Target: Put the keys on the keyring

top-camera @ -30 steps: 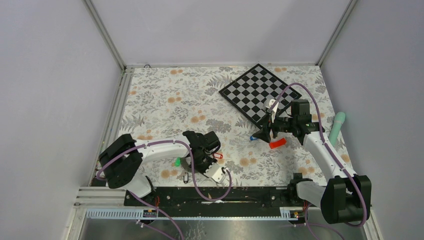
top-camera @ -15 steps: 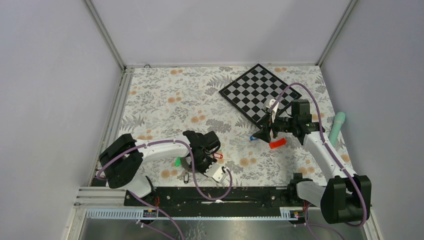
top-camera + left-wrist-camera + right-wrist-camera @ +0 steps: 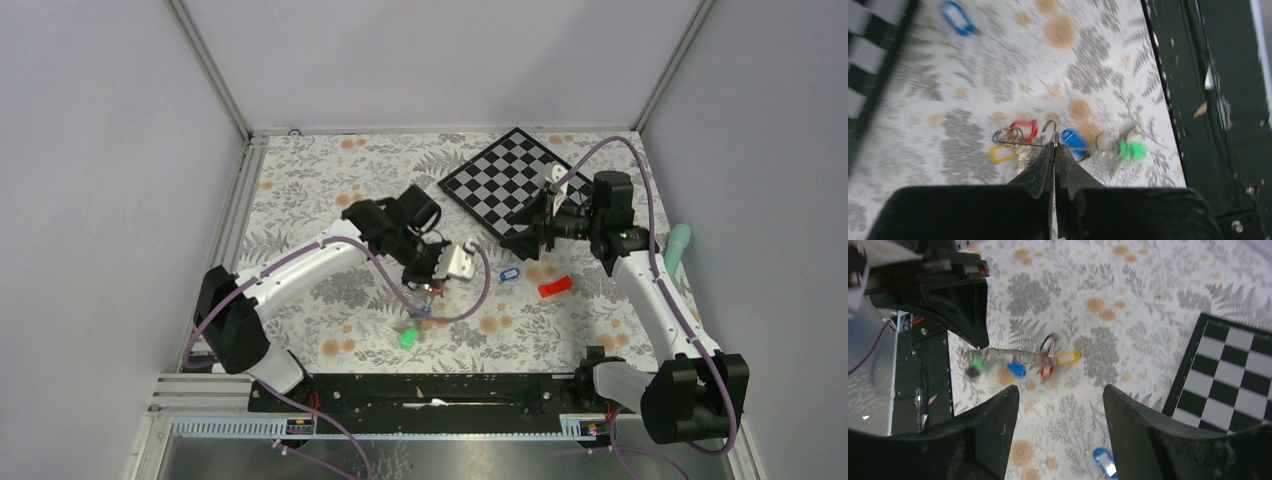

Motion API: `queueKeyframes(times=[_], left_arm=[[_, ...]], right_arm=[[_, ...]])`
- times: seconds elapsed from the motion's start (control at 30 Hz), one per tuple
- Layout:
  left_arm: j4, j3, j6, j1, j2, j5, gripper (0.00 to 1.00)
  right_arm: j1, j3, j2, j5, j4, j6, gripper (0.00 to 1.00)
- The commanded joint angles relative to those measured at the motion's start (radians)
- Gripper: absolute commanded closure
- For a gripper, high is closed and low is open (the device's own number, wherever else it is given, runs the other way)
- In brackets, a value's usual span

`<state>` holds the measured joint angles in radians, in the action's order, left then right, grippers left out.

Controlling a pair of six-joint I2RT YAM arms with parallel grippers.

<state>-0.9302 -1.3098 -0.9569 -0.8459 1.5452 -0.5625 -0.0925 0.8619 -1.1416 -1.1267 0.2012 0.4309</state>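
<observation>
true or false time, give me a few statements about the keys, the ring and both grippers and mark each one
1. The left gripper is shut on the wire keyring. True.
2. The right gripper holds the loose blue key. False: its jaws stand open and empty, and that key lies on the flowered cloth.
3. The red block lies on the chequered board. False: it lies on the cloth, beside the board.
4. A yellow-tagged key is in the bunch at the keyring. True.
</observation>
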Motion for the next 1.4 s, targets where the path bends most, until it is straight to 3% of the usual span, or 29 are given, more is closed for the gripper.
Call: queueKeyframes(times=[0.0, 0.23, 0.4, 0.93, 1.23, 1.37], left_arm=[[0.041, -0.196, 0.195, 0.082, -0.005, -0.21, 1.0], [0.252, -0.311, 0.506, 0.135, 0.023, -0.244, 1.0], [0.397, -0.29, 0.644, 0.139, 0.008, -0.23, 1.0], [0.547, -0.183, 0.787, 0.143, 0.005, -0.328, 1.0], [0.549, -0.135, 0.687, 0.154, -0.011, -0.474, 1.0], [0.55, -0.126, 0.678, 0.156, -0.017, -0.493, 1.0]], right_arm=[[-0.02, 0.102, -0.025, -0.102, -0.119, -0.157, 0.29], [-0.06, 0.134, -0.059, -0.1, -0.306, -0.325, 0.29], [-0.093, 0.172, -0.077, -0.099, -0.304, -0.351, 0.32], [-0.138, 0.165, -0.078, -0.137, -0.13, -0.175, 0.39], [-0.139, 0.147, -0.042, -0.086, 0.05, 0.037, 0.4], [-0.143, 0.131, -0.041, -0.072, 0.031, 0.027, 0.42]])
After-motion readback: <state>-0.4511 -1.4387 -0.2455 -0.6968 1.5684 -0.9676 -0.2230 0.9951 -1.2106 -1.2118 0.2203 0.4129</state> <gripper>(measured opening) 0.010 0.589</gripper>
